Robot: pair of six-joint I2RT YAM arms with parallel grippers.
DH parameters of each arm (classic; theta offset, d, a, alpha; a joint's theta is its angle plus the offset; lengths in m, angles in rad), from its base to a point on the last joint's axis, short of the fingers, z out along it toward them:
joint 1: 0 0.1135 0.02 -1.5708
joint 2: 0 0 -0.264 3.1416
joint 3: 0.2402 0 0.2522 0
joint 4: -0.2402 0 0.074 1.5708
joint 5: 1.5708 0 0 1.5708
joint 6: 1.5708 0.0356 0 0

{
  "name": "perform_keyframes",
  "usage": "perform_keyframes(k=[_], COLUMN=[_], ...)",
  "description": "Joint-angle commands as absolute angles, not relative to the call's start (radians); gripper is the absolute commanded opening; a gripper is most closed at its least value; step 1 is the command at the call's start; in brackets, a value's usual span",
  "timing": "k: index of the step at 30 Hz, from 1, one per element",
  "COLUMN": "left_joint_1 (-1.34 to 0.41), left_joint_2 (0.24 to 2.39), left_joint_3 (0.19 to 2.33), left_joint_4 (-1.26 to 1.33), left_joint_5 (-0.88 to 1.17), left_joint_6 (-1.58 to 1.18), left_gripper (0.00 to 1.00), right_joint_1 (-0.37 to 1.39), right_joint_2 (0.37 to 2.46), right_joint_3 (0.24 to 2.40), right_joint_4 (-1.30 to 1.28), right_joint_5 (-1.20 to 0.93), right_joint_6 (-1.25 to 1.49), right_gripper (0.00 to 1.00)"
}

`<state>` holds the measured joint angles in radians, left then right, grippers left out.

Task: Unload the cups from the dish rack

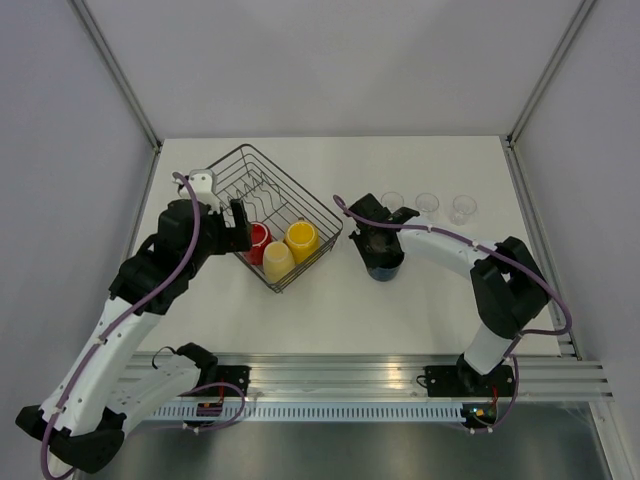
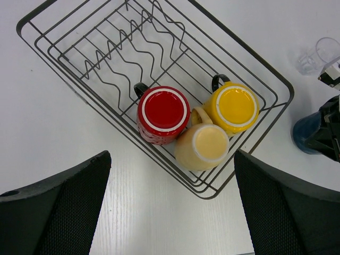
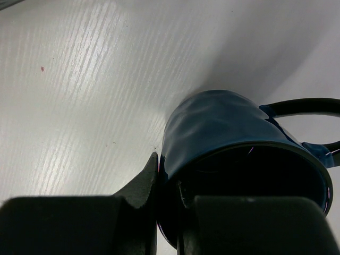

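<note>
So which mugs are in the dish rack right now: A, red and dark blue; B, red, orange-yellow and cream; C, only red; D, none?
B: the red mug, orange-yellow mug and cream mug sit upside down in the dish rack, while the right claw holds the dark blue mug outside it.

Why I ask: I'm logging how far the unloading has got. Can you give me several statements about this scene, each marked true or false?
1. Three mugs sit in the dish rack: a red mug, an orange mug and a pale yellow mug. True.
2. Those mugs stand mouth up. False: they are upside down, bases showing.
3. The right gripper holds nothing. False: it is shut on the rim of a blue mug, outside the rack.
4. The left gripper is open and empty by the rack. True.
5. Three glasses are inside the rack. False: they stand on the table, to its far right.
</note>
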<state>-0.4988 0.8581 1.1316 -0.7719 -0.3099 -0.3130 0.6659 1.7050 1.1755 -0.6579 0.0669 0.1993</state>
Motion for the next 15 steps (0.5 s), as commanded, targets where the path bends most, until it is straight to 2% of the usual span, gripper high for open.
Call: perform_keyframes(k=[1, 6, 7, 14, 15], left_joint_1=[-0.495, -0.495, -0.497, -0.495, -0.497], left_joint_2=[0.845, 0.844, 0.844, 0.842, 0.844], left_joint_3=[1.124, 1.121, 1.120, 1.117, 1.115], left_joint_4=[-0.761, -0.759, -0.758, -0.756, -0.756], left_joint_5=[-0.342, -0.336, -0.336, -0.334, -0.333], left_joint_6=[-0.270, -0.270, -0.268, -0.270, -0.268], left_gripper=[1.00, 1.00, 1.00, 1.00, 1.00], right_joint_1=[0.670, 0.670, 0.669, 0.670, 0.669], right_joint_2=[1.712, 1.723, 1.723, 1.709, 1.700], right_joint_3=[1.221, 1.216, 1.216, 1.215, 1.216], right_joint_4=[-0.621, -0.607, -0.607, -0.609, -0.611], right_joint_5=[0.097, 0.092, 0.091, 0.100, 0.101], right_joint_6=[0.216, 0.224, 0.225, 0.230, 0.230], right_gripper=[0.00, 0.06, 0.11, 0.22, 0.28])
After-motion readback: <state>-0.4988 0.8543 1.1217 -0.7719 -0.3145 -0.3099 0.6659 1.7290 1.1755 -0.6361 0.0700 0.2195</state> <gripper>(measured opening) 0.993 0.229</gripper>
